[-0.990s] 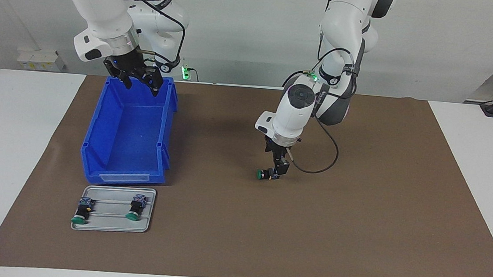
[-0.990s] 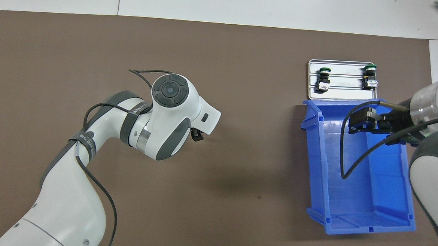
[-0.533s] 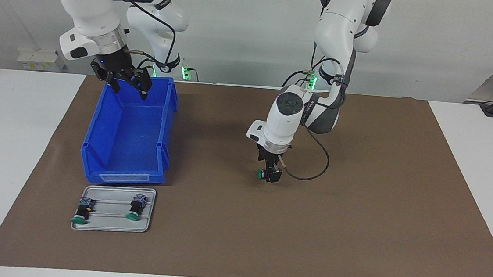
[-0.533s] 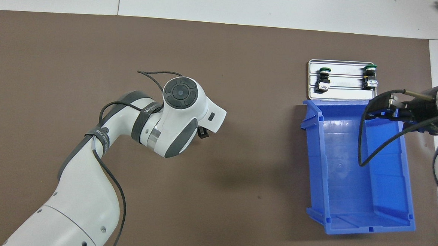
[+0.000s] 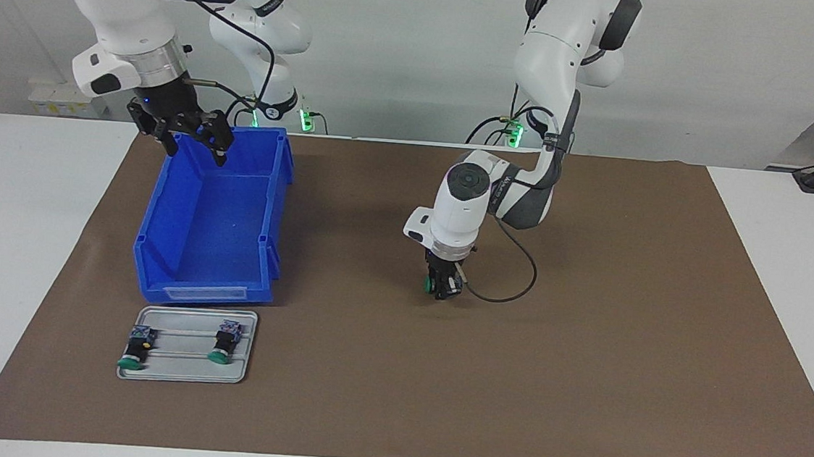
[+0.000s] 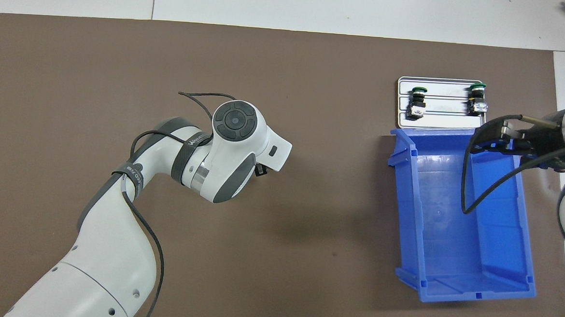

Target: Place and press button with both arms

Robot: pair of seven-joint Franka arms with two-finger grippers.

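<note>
The button (image 5: 433,284) sits low over the brown mat (image 5: 587,344) near the middle of the tabletop, its green cap showing sideways out of the left gripper (image 5: 442,286), whose fingers are still closing around the button's body. Whether the button already rests on the mat or hangs just above it cannot be told. In the overhead view the left arm's wrist hides the button completely.

The button looks small, light and rigid, a hard plastic part that should not deform under a firm pinch. The smooth round body could twist or slip between flat fingers, so the squarer base or the straight stretch of the body seems the safer place to hold, leaving the cap free. The cap is the moving part, so squeezing it would likely press it early.

The right gripper (image 5: 183,136) hangs over the blue bin (image 5: 213,242) at the right arm's end of the tabletop, fingers spread wide and holding nothing. Two more buttons (image 5: 179,349) lie on a metal tray (image 5: 244,361) farther from the robots than the bin
</note>
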